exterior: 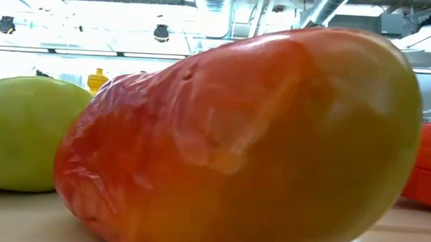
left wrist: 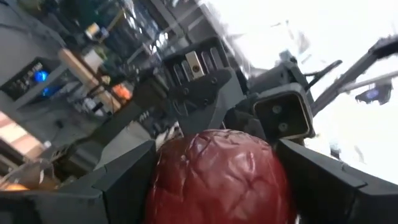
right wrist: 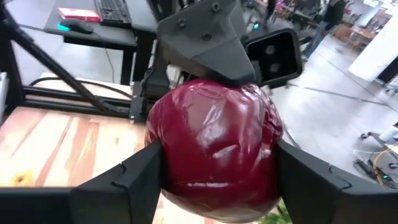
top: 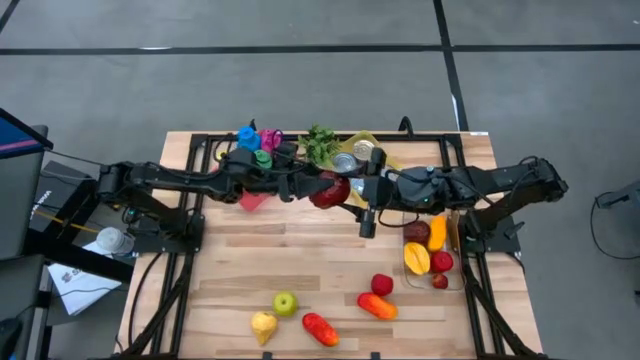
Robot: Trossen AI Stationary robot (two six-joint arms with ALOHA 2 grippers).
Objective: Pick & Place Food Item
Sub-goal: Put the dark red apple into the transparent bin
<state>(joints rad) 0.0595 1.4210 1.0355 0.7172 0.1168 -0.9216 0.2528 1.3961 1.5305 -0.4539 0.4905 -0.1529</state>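
A dark red, round, glossy food item (top: 331, 190) hangs in the air over the table's far middle, between both grippers. My left gripper (top: 318, 188) reaches it from the table's left and my right gripper (top: 348, 190) from the right. In the left wrist view the item (left wrist: 217, 180) fills the gap between my left gripper's fingers (left wrist: 217, 193), with the right gripper's head behind it. In the right wrist view the item (right wrist: 214, 149) sits between my right gripper's fingers (right wrist: 217, 174), and the left gripper's head stands behind it. My left gripper is opening to let go of the dark red item between its two fingers (left wrist: 127, 180), one on each side of the ball (left wrist: 160, 186). It comes level from the table's left, and the item is lifted clear of the table. My right gripper pinches the same item between its two fingers (right wrist: 134, 180), on opposite sides (right wrist: 169, 162). It comes level from the table's right, facing the left gripper, and the item is lifted clear.
A tray (top: 455, 240) at the table's right holds a mango and red fruits. Near the front edge lie a green apple (top: 285, 302), a yellow piece (top: 263, 325), a red-orange pepper (top: 320, 328) and two red items (top: 379, 295). Coloured toys (top: 257, 138), greens (top: 320, 145) and cans crowd the far edge.
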